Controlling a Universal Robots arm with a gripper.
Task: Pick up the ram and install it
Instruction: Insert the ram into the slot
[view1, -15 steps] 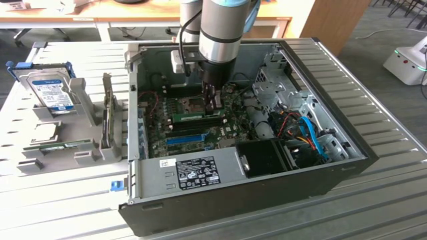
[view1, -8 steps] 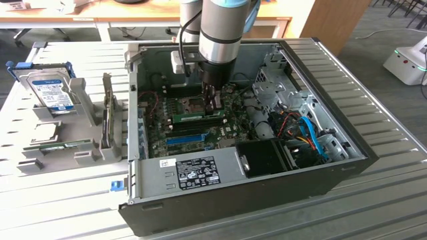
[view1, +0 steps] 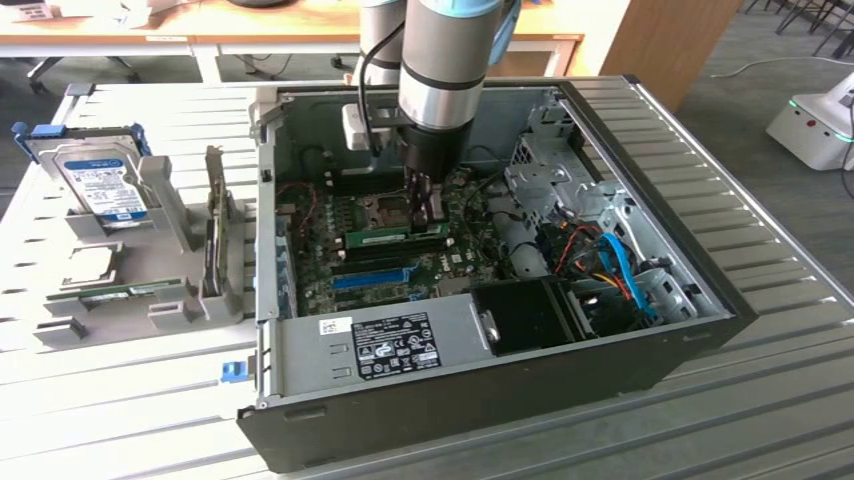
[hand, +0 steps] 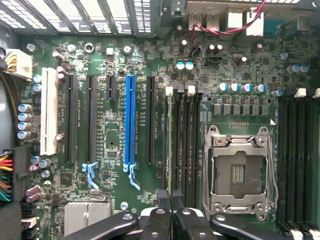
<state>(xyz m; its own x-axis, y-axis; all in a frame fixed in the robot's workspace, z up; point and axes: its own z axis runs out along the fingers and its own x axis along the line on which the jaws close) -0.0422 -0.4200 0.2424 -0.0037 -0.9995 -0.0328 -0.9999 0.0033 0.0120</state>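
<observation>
Arm is down inside the open computer case (view1: 315, 352). Gripper (view1: 430, 222) (hand: 170, 197) is clenched, fingertips pinched together on one end of the ram (view1: 387, 238) (hand: 170, 145). The ram stands on edge along a black memory slot, between the processor socket (hand: 240, 172) and the blue slot (view1: 374, 277) (hand: 130, 120). I cannot tell whether it is fully seated. Hard drive (view1: 107, 185) sits outside the case, at the exterior view's left.
</observation>
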